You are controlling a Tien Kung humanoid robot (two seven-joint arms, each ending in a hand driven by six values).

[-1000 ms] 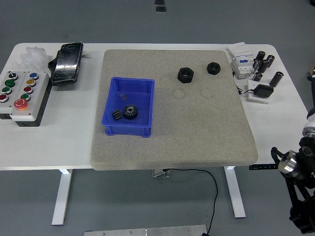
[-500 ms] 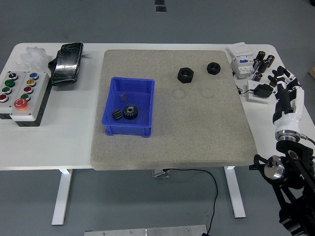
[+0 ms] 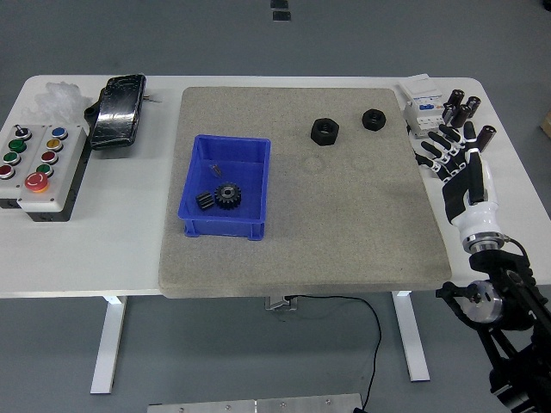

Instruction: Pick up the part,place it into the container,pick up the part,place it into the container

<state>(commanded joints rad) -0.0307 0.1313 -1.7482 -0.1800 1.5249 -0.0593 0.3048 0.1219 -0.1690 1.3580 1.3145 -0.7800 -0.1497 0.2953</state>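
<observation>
The white worktop carries a grey mat. On the mat's left part sits the blue container, with a black gear and a smaller dark part inside. Two black nuts lie near the mat's far edge, well apart from the container: the larger nut and, to its right, the smaller nut. The right hand hovers beside the mat's right edge, fingers spread, holding nothing

two black hex nuts apart on grey mat, blue bin (gears inside)
</observation>
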